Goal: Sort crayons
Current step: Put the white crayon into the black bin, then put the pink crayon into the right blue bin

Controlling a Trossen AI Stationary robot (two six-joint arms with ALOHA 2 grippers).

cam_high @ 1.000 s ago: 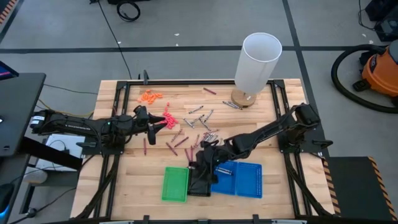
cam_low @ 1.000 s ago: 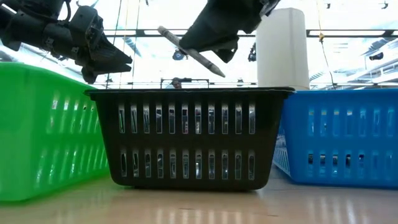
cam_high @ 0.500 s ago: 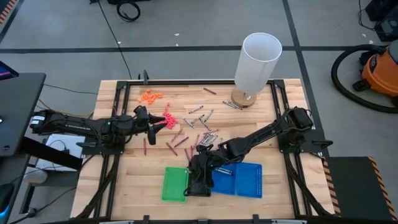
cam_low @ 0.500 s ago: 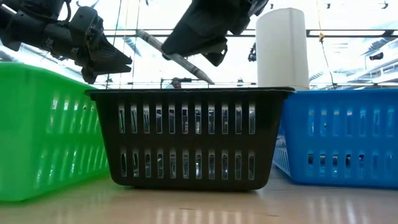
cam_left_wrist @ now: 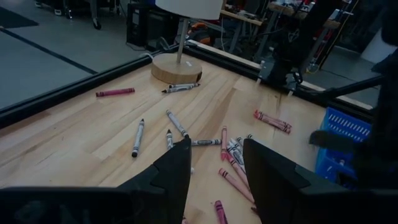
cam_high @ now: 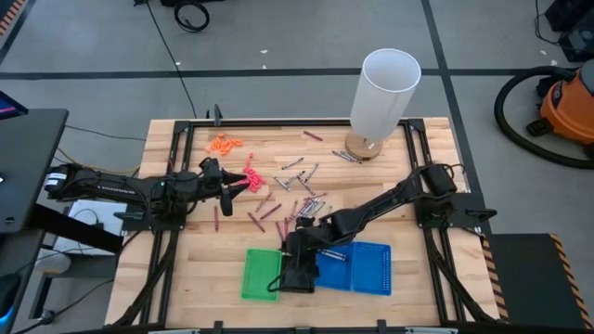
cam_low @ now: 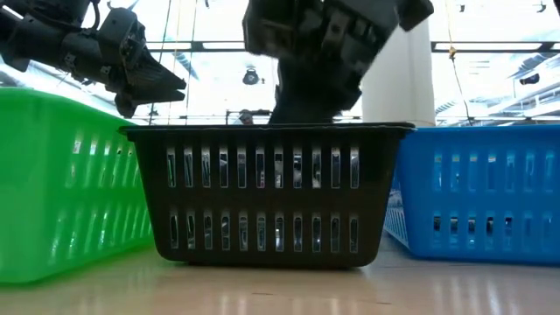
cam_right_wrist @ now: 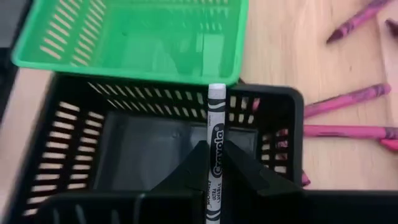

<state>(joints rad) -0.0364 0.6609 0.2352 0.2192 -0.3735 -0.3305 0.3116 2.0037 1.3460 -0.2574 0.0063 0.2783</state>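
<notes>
Right now the right gripper (cam_right_wrist: 214,163) is pinching a grey crayon (cam_right_wrist: 215,134) directly over the black basket (cam_right_wrist: 81,134); jaws pressed onto the stick, its long axis running straight out past the fingertips, tip pointing toward the basket wall nearest the green basket (cam_right_wrist: 130,37); black basket sits between the green one and the blue basket (cam_high: 367,267) on the counter (cam_high: 204,246); looks like the drop step: crayon is already above the black basket's open floor, so release should land it inside, though the far tip is close over the rim on the green side and could catch there; loose crayons (cam_high: 299,197) lie well beyond the black basket, toward the white lamp (cam_high: 382,93); left gripper (cam_left_wrist: 214,163) hovers nearer that pile, jaws spread, holding nothing.
</notes>
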